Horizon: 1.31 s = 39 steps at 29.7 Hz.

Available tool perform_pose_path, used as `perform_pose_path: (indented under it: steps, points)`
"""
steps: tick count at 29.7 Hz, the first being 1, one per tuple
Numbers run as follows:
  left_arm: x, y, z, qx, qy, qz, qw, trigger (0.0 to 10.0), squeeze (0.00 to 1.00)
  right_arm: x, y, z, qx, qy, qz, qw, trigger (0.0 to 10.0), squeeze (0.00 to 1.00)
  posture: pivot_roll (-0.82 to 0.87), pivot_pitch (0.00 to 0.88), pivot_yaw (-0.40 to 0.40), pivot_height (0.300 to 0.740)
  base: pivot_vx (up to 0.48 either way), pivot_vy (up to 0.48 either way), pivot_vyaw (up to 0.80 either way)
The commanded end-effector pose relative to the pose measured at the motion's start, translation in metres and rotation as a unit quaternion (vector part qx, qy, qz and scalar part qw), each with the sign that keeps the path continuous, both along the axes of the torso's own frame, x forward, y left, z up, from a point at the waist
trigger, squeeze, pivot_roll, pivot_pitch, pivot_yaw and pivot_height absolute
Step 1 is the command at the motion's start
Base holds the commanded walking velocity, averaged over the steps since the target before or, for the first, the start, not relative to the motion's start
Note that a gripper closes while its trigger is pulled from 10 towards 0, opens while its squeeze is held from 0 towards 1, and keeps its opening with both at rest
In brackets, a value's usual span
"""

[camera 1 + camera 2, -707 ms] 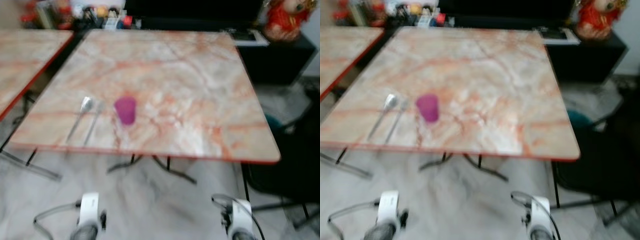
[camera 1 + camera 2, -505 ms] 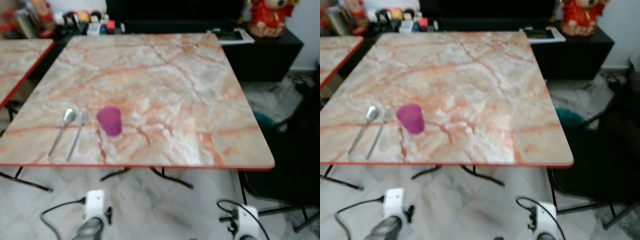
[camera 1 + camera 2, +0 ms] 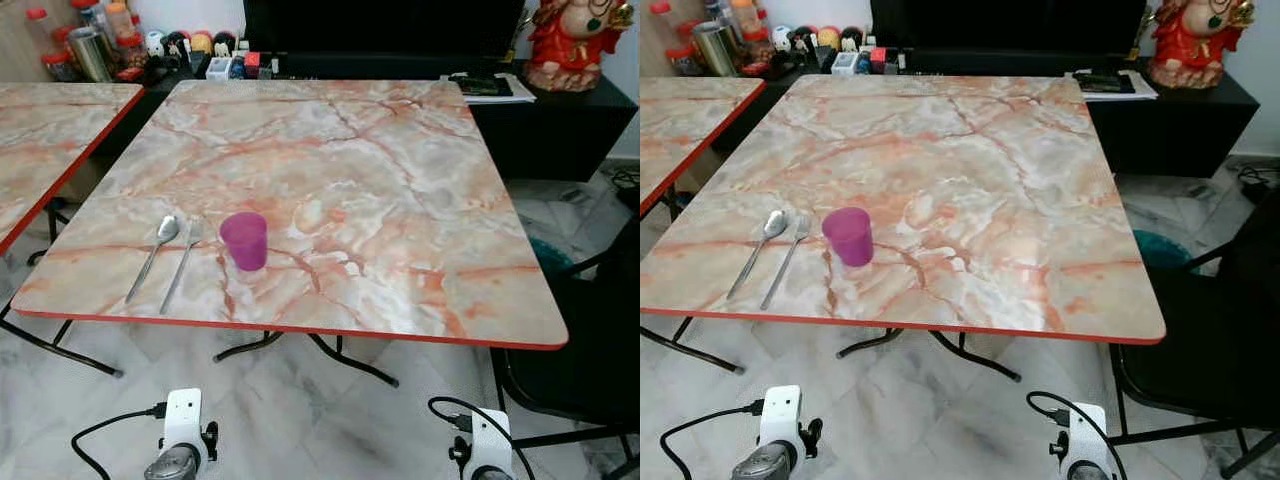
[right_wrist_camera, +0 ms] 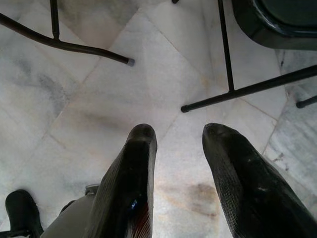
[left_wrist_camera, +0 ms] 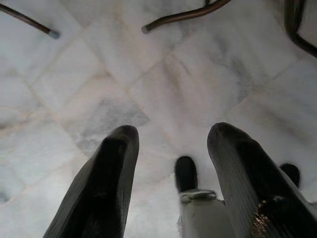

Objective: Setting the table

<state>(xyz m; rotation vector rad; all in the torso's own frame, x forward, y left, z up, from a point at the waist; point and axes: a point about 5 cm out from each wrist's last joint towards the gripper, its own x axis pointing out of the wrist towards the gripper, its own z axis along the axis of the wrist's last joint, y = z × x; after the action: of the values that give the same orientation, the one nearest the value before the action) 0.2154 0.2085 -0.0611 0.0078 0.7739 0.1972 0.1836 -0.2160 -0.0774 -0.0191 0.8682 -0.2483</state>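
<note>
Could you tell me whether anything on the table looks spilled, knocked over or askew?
Nothing stands out. The purple cup stands upright on the marble table, with the fork and spoon lying side by side just left of it, roughly parallel. No spill or damage is visible.

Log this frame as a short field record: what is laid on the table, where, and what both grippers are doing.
table: marble-pattern top with red edge
cup: purple, upright, near front-left edge
spoon: left of the fork, flat on table
fork: between spoon and cup
left gripper: open, empty, hanging over floor
right gripper: open, empty, hanging over floor
chair: black, beside table's right side
</note>
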Motion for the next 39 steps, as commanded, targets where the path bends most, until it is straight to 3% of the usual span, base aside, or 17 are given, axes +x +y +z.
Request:
perform_pose_path:
  steps: [1, 8, 10, 14, 17, 18, 20, 23, 24, 27, 28, 30, 33, 35, 37, 38, 39]
  points:
    - [-0.005, 0.021, 0.002, 0.026, -0.005, 0.046, 0.999, 10.0, 0.0, -0.001, 0.0, -0.001, 0.0, 0.005, 0.001, 1.0, 10.0, 0.0, -0.07, 0.101, -0.003, 0.74, 0.0, 0.0, 0.0]
    - [-0.014, 0.062, 0.012, 0.08, -0.018, 0.128, 0.988, 10.0, 0.0, -0.001, 0.001, -0.001, 0.001, 0.008, 0.006, 1.0, 10.0, 0.0, -0.05, 0.1, -0.005, 0.74, 0.0, 0.0, 0.0]
    - [-0.016, 0.08, 0.02, 0.11, -0.032, 0.167, 0.979, 10.0, 0.0, -0.001, 0.001, -0.001, 0.001, 0.009, 0.008, 1.0, 10.0, 0.0, -0.05, 0.099, -0.006, 0.74, 0.0, 0.0, 0.0]
    - [-0.018, 0.098, 0.029, 0.147, -0.045, 0.217, 0.964, 10.0, 0.0, 0.001, 0.002, -0.001, 0.001, 0.008, 0.01, 1.0, 10.0, 0.0, -0.04, 0.097, -0.009, 0.74, 0.0, 0.0, 0.0]
    - [-0.018, 0.117, 0.045, 0.203, -0.073, 0.265, 0.94, 10.0, 0.0, 0.002, 0.003, 0.0, 0.002, 0.007, 0.012, 1.0, 10.0, 0.0, -0.04, 0.096, -0.01, 0.74, 0.0, 0.0, 0.0]
    - [-0.016, 0.127, 0.056, 0.235, -0.097, 0.295, 0.921, 10.0, 0.0, 0.003, 0.004, 0.0, 0.002, 0.007, 0.013, 1.0, 10.0, 0.0, -0.03, 0.096, -0.012, 0.74, 0.0, 0.0, 0.0]
    - [-0.015, 0.131, 0.063, 0.25, -0.109, 0.308, 0.912, 10.0, 0.0, 0.004, 0.004, 0.0, 0.002, 0.007, 0.014, 1.0, 10.0, 0.0, -0.03, 0.095, -0.013, 0.74, 0.0, 0.0, 0.0]
    - [-0.006, 0.142, 0.084, 0.292, -0.149, 0.323, 0.888, 10.0, 0.0, 0.004, 0.005, 0.001, 0.002, 0.007, 0.016, 1.0, 10.0, 0.0, -0.03, 0.094, -0.014, 0.74, 0.0, 0.0, 0.0]
    - [0.0, 0.151, 0.1, 0.319, -0.173, 0.334, 0.87, 10.0, 0.0, 0.005, 0.005, 0.001, 0.003, 0.007, 0.017, 1.0, 10.0, 0.0, -0.03, 0.093, -0.014, 0.74, 0.0, 0.0, 0.0]
    - [0.009, 0.161, 0.126, 0.347, -0.215, 0.353, 0.842, 10.0, 0.0, 0.005, 0.005, 0.001, 0.003, 0.007, 0.019, 1.0, 10.0, 0.0, -0.03, 0.092, -0.015, 0.74, 0.0, 0.0, 0.0]
    - [0.016, 0.164, 0.143, 0.364, -0.245, 0.359, 0.824, 10.0, 0.0, 0.005, 0.005, 0.001, 0.003, 0.007, 0.019, 1.0, 10.0, 0.0, -0.03, 0.092, -0.015, 0.74, 0.0, 0.0, 0.0]
    - [0.027, 0.165, 0.166, 0.384, -0.284, 0.349, 0.806, 10.0, 0.0, 0.005, 0.005, 0.001, 0.002, 0.007, 0.019, 1.0, 10.0, 0.0, -0.03, 0.092, -0.016, 0.74, 0.0, 0.0, 0.0]
    - [0.03, 0.165, 0.174, 0.393, -0.296, 0.346, 0.799, 10.0, 0.0, 0.005, 0.005, 0.001, 0.002, 0.007, 0.019, 1.0, 10.0, 0.0, -0.03, 0.092, -0.016, 0.74, 0.0, 0.0, 0.0]
    - [0.062, 0.154, 0.222, 0.38, -0.383, 0.313, 0.782, 10.0, 0.0, 0.005, 0.004, 0.001, 0.001, 0.008, 0.02, 1.0, 10.0, 0.0, -0.03, 0.094, -0.021, 0.74, 0.0, 0.0, 0.0]
    - [0.093, 0.135, 0.25, 0.325, -0.429, 0.252, 0.804, 10.0, 0.0, 0.004, 0.005, 0.0, 0.001, 0.011, 0.021, 1.0, 10.0, 0.0, -0.03, 0.095, -0.022, 0.74, 0.0, 0.0, 0.0]
    - [0.108, 0.122, 0.256, 0.293, -0.439, 0.213, 0.822, 10.0, 0.0, 0.003, 0.005, 0.0, 0.001, 0.013, 0.022, 1.0, 10.0, 0.0, -0.03, 0.095, -0.022, 0.74, 0.0, 0.0, 0.0]
    - [0.132, 0.094, 0.267, 0.241, -0.45, 0.133, 0.85, 10.0, 0.0, 0.002, 0.006, -0.001, 0.002, 0.015, 0.023, 1.0, 10.0, 0.0, -0.03, 0.095, -0.02, 0.74, 0.0, 0.0, 0.0]
